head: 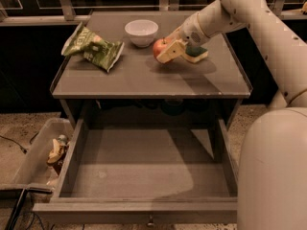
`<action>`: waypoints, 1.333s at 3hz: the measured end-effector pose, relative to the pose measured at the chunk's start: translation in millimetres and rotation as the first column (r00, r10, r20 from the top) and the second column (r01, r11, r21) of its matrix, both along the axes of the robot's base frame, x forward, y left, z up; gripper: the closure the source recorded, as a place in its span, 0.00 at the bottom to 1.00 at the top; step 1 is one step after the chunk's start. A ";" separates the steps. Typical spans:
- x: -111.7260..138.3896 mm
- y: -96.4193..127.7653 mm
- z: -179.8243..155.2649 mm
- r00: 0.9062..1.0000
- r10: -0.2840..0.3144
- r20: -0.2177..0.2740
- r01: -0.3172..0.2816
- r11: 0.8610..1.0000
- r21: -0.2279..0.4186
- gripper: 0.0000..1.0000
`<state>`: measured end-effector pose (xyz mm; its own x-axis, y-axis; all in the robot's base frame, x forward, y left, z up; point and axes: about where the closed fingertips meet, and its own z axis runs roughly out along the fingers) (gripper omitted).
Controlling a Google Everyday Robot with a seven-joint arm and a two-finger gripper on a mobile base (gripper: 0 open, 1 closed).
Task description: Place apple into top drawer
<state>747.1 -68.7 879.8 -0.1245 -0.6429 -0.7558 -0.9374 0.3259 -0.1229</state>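
Note:
The red apple [159, 46] is on the right half of the grey table top [144, 75], next to the white bowl. My gripper [166, 51] reaches in from the right and is shut on the apple. One pale finger [171, 51] lies across the apple's front right side; the other is hidden behind it. The apple sits at or just above the table surface. The top drawer [144, 174] is pulled fully open below the table with a bare grey bottom. Its small knob [151, 221] shows at the front edge.
A white bowl [141, 31] stands at the back middle of the table. A green chip bag [93, 47] lies at the left. A green-and-yellow sponge [197, 54] lies under my wrist. A clear plastic bin [29, 162] with trash stands on the floor left of the drawer.

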 end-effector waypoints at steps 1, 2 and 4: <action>-33.3 -18.3 29.5 0.999 0.001 0.054 -0.001 1.000 0.003 1.00; -81.4 -39.2 52.3 0.993 -0.004 0.122 0.003 1.000 0.009 1.00; -184.0 -71.4 37.9 0.979 -0.044 0.199 0.045 0.999 0.000 1.00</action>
